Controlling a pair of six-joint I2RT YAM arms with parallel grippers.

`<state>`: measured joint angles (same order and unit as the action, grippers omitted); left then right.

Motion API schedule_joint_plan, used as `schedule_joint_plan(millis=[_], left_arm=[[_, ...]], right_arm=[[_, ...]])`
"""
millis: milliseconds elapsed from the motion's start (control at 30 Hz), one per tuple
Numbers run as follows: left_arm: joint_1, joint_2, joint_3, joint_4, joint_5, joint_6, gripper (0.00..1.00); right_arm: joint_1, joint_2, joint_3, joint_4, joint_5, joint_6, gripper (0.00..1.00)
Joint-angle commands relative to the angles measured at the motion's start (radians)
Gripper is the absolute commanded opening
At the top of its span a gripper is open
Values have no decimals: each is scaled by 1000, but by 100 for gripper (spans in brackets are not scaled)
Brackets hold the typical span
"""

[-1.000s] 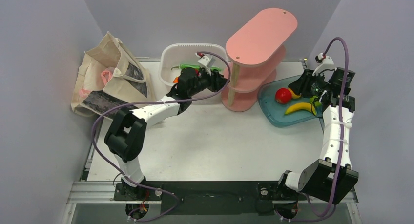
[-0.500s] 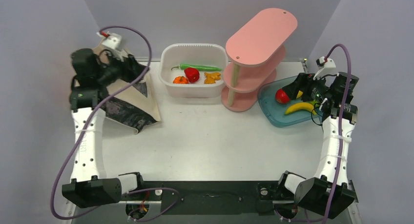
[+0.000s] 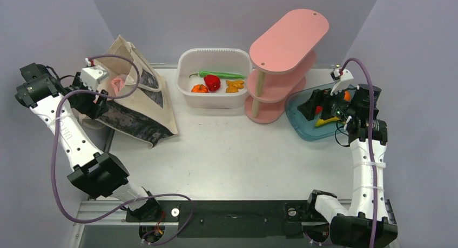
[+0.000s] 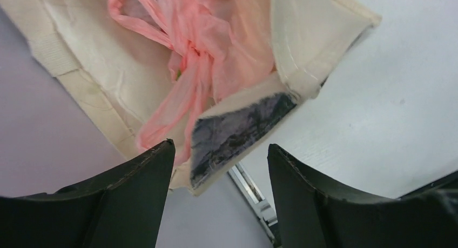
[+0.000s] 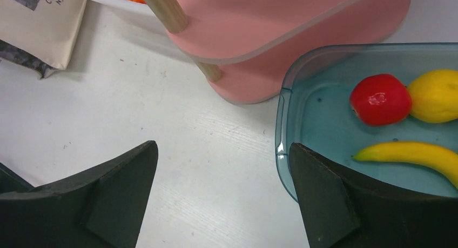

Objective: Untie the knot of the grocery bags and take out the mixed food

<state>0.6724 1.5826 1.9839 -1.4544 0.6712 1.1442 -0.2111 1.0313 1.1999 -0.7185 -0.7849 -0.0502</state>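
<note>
The beige canvas tote (image 3: 141,99) leans at the back left of the table, its dark patterned patch (image 4: 237,133) facing out. Inside its mouth sits the pink plastic bag (image 3: 118,85), its handles tied in a knot (image 4: 192,52). My left gripper (image 3: 101,101) hovers at the tote's left side, open and holding nothing (image 4: 221,151), with the patch's lower corner between the fingertips. My right gripper (image 3: 315,106) is open and empty (image 5: 222,148) over the left rim of the blue tray (image 5: 281,124). The mixed food is in view.
A red apple (image 5: 379,98), a lemon (image 5: 435,95) and a banana (image 5: 410,153) lie in the blue tray. A pink tiered shelf (image 3: 283,59) stands beside it. The white bin (image 3: 213,56) behind holds red and green peppers. Grey walls close in on both sides.
My left arm has swung from the white bin across to the tote's left side, jaws widening. My right gripper has opened wide and shifted left toward the tray's rim.
</note>
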Motion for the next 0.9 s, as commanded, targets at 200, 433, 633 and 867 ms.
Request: schedule_joint_plan(millis=[200, 433, 633, 867], left_arm=[[12, 58, -131, -103, -74, 378, 63], [-45, -2, -285, 4, 62, 336, 53], [-190, -188, -471, 9, 94, 303, 0], [-552, -405, -642, 224, 147, -133, 0]], right_arm=[[4, -25, 41, -34, 50, -44, 87], [4, -23, 44, -43, 27, -37, 83], [3, -65, 13, -52, 32, -52, 76], [4, -83, -10, -52, 20, -44, 72]])
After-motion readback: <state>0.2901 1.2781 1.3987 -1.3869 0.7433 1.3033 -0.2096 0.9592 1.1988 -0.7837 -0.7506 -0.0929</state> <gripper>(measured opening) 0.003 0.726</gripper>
